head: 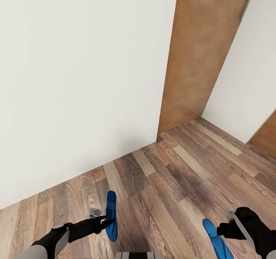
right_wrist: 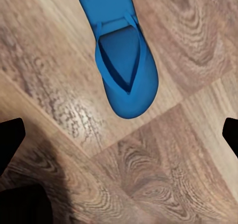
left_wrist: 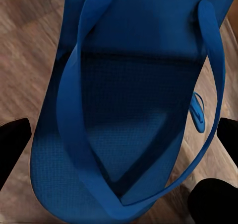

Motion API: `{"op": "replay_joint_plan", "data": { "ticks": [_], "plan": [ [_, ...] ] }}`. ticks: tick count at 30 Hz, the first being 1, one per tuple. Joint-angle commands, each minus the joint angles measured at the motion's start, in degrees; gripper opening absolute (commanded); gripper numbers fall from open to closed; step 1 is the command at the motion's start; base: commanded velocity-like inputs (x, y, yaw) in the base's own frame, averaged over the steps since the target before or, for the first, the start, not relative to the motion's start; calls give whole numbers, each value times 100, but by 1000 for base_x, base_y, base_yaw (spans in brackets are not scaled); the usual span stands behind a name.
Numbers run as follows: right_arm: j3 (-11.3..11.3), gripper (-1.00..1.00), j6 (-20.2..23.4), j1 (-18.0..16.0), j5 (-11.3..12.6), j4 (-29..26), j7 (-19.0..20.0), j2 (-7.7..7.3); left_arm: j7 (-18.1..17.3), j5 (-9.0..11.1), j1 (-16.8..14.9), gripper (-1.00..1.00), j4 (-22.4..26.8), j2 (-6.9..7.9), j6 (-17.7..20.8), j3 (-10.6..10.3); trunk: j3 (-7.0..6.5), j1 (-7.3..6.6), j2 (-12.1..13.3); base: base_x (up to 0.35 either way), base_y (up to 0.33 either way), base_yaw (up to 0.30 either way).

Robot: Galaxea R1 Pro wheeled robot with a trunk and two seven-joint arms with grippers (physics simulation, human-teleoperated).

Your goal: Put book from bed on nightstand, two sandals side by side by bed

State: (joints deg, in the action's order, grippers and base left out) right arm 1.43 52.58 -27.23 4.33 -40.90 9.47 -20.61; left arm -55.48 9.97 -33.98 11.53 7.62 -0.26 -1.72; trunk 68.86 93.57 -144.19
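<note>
My left gripper (head: 104, 223) is shut on one bright blue sandal (head: 111, 216), gripping it across its width and holding it on edge above the wood floor. Seen close in the left wrist view, this sandal (left_wrist: 124, 110) spans the gap from one black finger (left_wrist: 12, 147) to the other. The second blue sandal (head: 216, 239) lies flat on the floor at the lower right, straps up (right_wrist: 124, 60). My right gripper (head: 227, 228) hovers open just beside it, its fingers (right_wrist: 10, 139) wide apart over bare planks. The book, bed and nightstand are out of view.
A white wall (head: 76, 98) stands close ahead, with a brown wooden door (head: 199, 59) to its right and another white wall (head: 249, 79) beyond. Brown plank floor (head: 184, 174) runs off to the right. My base edge (head: 138, 255) shows at the bottom.
</note>
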Motion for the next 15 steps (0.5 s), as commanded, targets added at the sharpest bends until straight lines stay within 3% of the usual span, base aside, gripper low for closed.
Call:
{"op": "replay_joint_plan", "data": {
  "ticks": [1, 15],
  "plan": [
    [15, 100, 24, -2, 45, -5, -16, -7, -16, 31, -3, -100, -2, 2, -5, -13, 27, 1, -4, 0, 0, 0],
    [15, 100, 16, -2, 4, -6, -16, -7, -20, 42, -3, -100, 12, 49, 0, 18, 315, 35, -21, 0, 0, 0]
  ]
}}
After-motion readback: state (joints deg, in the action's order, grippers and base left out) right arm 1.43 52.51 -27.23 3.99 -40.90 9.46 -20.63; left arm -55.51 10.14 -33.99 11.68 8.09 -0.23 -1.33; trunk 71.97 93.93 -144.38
